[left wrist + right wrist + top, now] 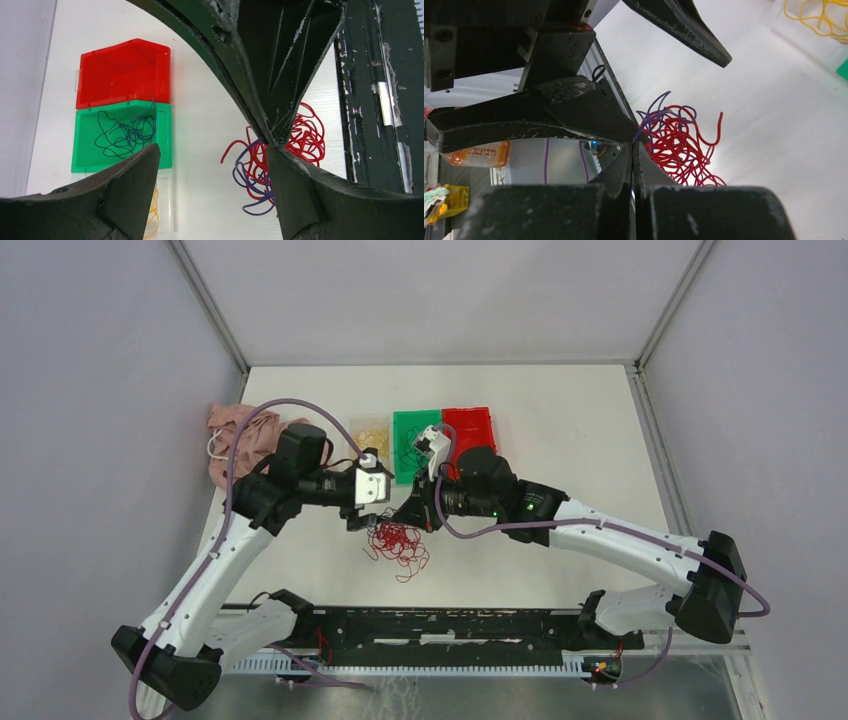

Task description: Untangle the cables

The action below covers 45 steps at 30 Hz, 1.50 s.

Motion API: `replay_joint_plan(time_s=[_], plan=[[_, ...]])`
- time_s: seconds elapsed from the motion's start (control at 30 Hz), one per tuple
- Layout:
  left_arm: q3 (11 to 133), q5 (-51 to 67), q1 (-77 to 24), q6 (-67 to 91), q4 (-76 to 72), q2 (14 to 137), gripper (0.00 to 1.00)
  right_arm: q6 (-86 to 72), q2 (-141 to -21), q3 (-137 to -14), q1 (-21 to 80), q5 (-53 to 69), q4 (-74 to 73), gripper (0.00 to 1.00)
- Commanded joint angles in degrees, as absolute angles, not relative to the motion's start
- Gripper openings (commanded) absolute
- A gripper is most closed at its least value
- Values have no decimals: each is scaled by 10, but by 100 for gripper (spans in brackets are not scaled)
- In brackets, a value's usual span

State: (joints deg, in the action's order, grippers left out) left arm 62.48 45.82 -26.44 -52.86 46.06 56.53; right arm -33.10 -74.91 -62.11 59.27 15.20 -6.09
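Our right gripper point(634, 146) pinches the purple cable point(235, 170); we close the wide left gripper point(212, 150) on red and purple cables point(310, 125)

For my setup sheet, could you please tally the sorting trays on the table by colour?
Red tray: 1
Green tray: 1
Clear tray: 1
Total: 3

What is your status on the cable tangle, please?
Left hand open. Right hand shut on purple cable. Red cables tangled with it. Hands crowd each other.
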Motion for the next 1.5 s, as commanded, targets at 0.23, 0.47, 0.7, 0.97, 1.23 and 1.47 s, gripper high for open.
replay_joint_plan(time_s=[0.23,0.47,0.7,0.97,1.23,1.47], plan=[[595,466,-284,-563,410,537,74,-367,-742,-624,590,215,41,0],[576,462,-297,-547,381,518,60,-379,-739,-629,588,229,53,0],[558,448,-305,-566,372,502,38,-389,-729,-625,588,244,65,0],[518,414,-306,-460,218,461,3,-428,-726,-605,587,268,100,8],[503,400,-308,-459,198,435,3,-481,-676,-545,551,270,143,54],[517,404,-317,-506,197,424,3,-473,-628,-517,500,200,98,68]])
